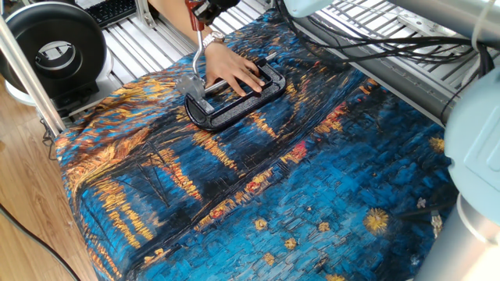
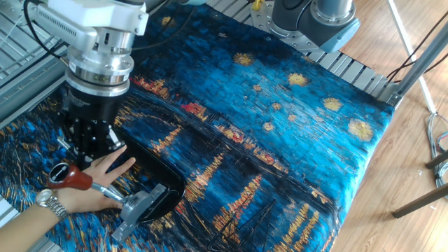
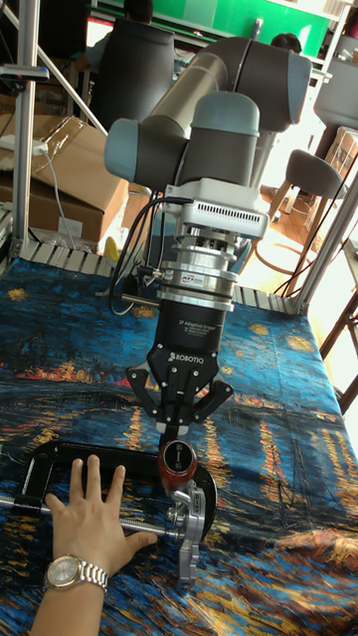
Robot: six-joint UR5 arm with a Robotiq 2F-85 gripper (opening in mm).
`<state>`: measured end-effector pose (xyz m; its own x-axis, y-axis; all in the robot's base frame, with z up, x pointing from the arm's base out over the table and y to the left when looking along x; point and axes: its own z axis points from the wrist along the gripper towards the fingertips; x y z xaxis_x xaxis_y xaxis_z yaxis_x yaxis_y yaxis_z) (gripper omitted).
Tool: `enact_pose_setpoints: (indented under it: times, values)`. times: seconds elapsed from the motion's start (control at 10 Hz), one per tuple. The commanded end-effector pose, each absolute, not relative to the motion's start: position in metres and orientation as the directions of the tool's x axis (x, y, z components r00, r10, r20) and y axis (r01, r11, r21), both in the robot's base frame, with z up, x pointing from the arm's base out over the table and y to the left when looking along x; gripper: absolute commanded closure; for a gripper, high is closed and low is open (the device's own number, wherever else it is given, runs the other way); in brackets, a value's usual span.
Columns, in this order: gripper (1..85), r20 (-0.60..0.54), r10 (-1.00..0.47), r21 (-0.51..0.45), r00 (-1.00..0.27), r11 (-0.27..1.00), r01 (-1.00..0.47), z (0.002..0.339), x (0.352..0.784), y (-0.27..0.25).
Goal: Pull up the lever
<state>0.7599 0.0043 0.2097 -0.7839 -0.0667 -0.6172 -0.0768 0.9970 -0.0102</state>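
Note:
The lever [image 2: 105,189] is a thin silver arm with a red tip [image 2: 71,177], hinged to a silver bracket [image 2: 140,204] at the end of a black clamp frame [image 2: 166,187]. In the tall fixed view the red tip [image 3: 177,467] points toward the camera, right under my gripper [image 3: 177,438]. The fingers are shut together against the side of that tip. In one fixed view the lever [image 1: 200,55] stands steeply up from the bracket [image 1: 190,84], and its red tip [image 1: 191,11] meets my gripper [image 1: 205,6] at the picture's top edge.
A person's hand [image 3: 94,517] with a wristwatch [image 3: 72,571] presses flat on the clamp frame [image 1: 234,105] and its screw rod. A blue and orange painted cloth [image 1: 312,179] covers the table. Cables and metal slats [image 1: 391,47] run along the table's side.

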Motion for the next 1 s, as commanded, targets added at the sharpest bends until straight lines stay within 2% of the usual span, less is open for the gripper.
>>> enact_pose_setpoints:
  times: [0.0,0.2,0.9]
  values:
    - [84.3,-0.637,-0.044,0.024,-0.770,0.997,-0.077,0.212,0.767,0.008]
    - [84.3,-0.645,-0.043,0.046,-0.763,0.994,-0.095,0.214,0.770,0.012]
    - [84.3,-0.669,-0.079,0.012,-0.739,0.993,-0.117,0.206,0.784,0.006]
